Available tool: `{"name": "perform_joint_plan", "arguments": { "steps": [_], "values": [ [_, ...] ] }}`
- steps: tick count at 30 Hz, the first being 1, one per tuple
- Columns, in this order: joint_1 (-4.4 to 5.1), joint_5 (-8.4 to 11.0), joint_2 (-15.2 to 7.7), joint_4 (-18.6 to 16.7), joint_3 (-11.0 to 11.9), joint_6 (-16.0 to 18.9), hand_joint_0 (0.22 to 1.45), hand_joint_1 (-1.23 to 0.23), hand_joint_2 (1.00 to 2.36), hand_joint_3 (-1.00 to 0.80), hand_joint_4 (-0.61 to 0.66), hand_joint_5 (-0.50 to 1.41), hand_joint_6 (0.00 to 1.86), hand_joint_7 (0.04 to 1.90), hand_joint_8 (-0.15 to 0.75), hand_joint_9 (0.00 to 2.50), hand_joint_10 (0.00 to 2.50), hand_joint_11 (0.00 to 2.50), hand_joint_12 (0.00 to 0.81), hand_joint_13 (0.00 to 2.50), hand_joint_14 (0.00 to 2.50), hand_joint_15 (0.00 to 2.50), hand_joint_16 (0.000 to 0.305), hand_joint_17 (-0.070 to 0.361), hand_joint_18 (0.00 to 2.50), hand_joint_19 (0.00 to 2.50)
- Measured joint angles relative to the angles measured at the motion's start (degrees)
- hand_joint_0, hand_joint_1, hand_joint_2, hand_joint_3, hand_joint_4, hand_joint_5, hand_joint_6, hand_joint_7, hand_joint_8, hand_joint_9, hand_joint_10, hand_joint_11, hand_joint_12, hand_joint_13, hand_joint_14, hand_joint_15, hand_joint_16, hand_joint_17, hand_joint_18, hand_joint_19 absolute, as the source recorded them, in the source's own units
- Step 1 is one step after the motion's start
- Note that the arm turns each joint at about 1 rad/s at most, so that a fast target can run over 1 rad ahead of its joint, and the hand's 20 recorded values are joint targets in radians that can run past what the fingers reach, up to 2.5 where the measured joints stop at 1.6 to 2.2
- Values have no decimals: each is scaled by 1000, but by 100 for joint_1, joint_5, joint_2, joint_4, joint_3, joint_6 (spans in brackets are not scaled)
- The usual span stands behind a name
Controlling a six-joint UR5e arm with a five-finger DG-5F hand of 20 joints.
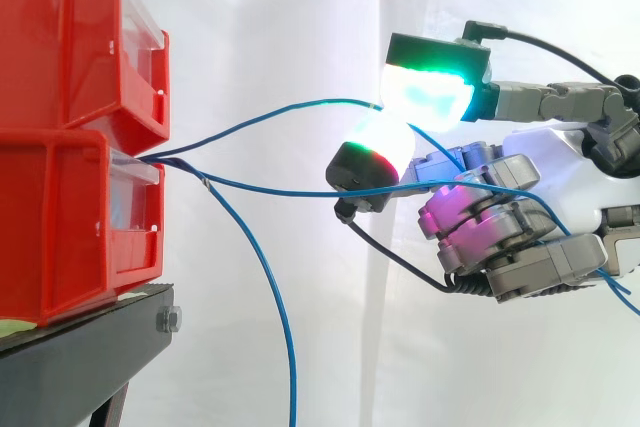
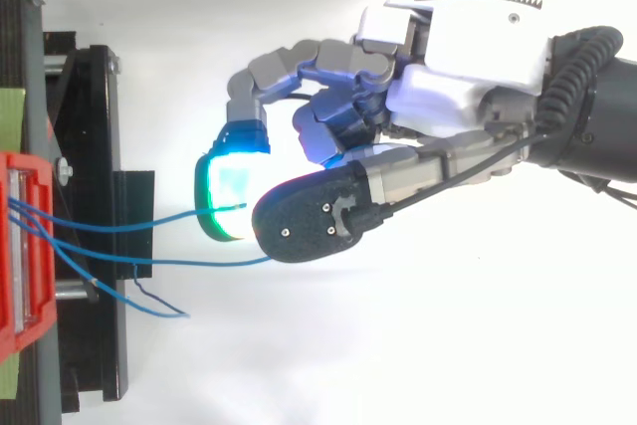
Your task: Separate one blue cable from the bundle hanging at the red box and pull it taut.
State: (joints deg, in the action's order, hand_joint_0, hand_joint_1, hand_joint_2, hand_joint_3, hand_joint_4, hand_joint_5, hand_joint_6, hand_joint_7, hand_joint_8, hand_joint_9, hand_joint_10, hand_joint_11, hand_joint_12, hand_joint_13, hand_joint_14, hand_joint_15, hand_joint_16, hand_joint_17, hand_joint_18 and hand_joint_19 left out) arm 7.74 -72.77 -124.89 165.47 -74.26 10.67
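Note:
Several thin blue cables come out between the stacked red boxes (image 1: 70, 137) at the left. The top cable (image 1: 280, 112) rises in a shallow arc to my hand (image 1: 545, 182), which is shut on it: two glowing green-white fingertips (image 1: 430, 92) pinch it about mid-frame. A second blue cable (image 1: 290, 189) runs nearly level under the pinch, across the curled fingers and off to the right. A third cable (image 1: 278, 297) hangs down from the box front. In the top view the hand (image 2: 448, 97) reaches in from the right, and the pinched cable (image 2: 149, 228) stretches from the red box (image 2: 20, 246).
The boxes sit on a black stand (image 1: 90, 327), whose frame (image 2: 100, 196) lies below the cables in the top view. A short loose cable end (image 2: 159, 304) curls near the stand. A white curtain fills the background.

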Motion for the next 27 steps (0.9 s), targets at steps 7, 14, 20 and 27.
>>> {"name": "perform_joint_plan", "arguments": {
  "steps": [7, 14, 20, 27],
  "values": [
    [0, 0, 0, 2, 0, 1, 633, -746, 1024, 7, 31, -168, 877, 1174, 346, 632, 2500, 1387, 416, 725, 2500, 1618, 41, 92, 1514, 1751],
    [0, 0, 0, -2, -1, 0, 632, -746, 1024, 15, 27, -167, 878, 1172, 350, 633, 2500, 1382, 417, 725, 2500, 1611, 41, 92, 1524, 1795],
    [0, 0, 0, 1, -1, -2, 634, -747, 1022, 20, 21, -166, 880, 1174, 356, 637, 2500, 1387, 422, 726, 2500, 1643, 42, 94, 1529, 1778],
    [2, 0, 0, -1, 0, -3, 634, -746, 1022, 23, 22, -166, 881, 1172, 359, 615, 2500, 1330, 423, 716, 2500, 1588, 42, 94, 1510, 1731]
  ]
}}
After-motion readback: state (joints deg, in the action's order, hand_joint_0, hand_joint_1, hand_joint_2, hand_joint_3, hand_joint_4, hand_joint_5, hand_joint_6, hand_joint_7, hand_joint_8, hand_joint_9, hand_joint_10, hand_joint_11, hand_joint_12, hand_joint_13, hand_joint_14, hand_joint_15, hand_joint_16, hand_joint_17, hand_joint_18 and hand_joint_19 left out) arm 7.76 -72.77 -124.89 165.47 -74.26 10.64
